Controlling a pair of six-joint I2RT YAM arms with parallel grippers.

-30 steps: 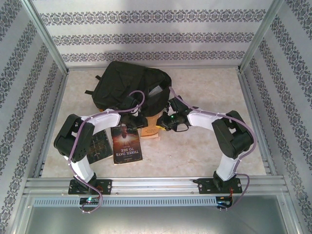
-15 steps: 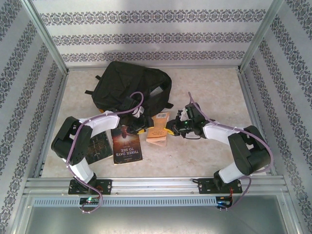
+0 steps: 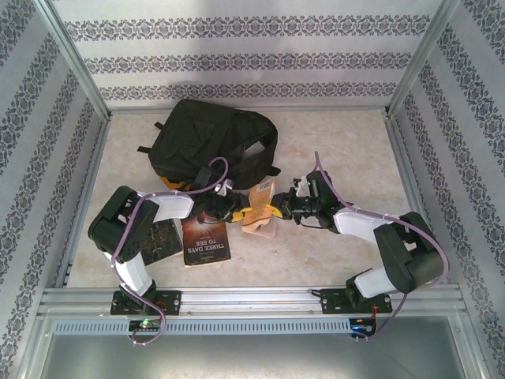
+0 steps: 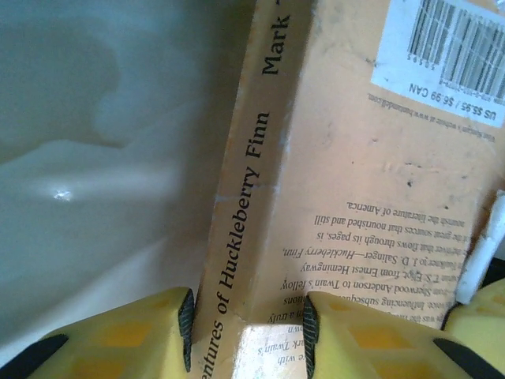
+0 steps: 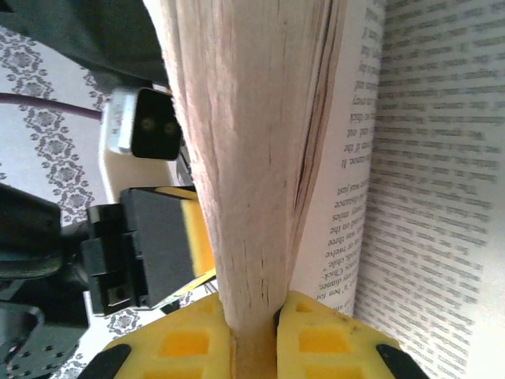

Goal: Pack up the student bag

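Status: nothing is looking packed yet. The bag [image 3: 209, 138] is lying by the far edge of the counter [image 3: 339, 260], left of centre. I cannot tell from above whether its mouth is open.

The right arm is holding one orange book [image 3: 260, 193] near mid-counter, just in front of the bag. The left gripper [image 3: 245, 212] is part open at its spine from the left and the right gripper [image 3: 276, 211] is clamping it from the right. I cannot tell whether the book's lower edge is touching the counter.

Two more are waiting flat toward the near-left corner, beside the left arm: the Three Days book [image 3: 205, 241] and a dark book [image 3: 162, 238]. So I'm judging three books are left to load, and this one is going first.

What the views are adding:
- Top: it's giving the layout and both grippers meeting at the book, but not how the grip sits.
- Left wrist: the yellow fingers [image 4: 126, 339] are closing across the spine end. The title is reading as Huckleberry Finn, and the back cover with its barcode is facing the camera.
- Right wrist: the fingers [image 5: 331, 347] are pinching only the main page block — the remaining pages are fanning open to the right. It's a partial grip, so the book is likely flopping open unless the left grips it too.
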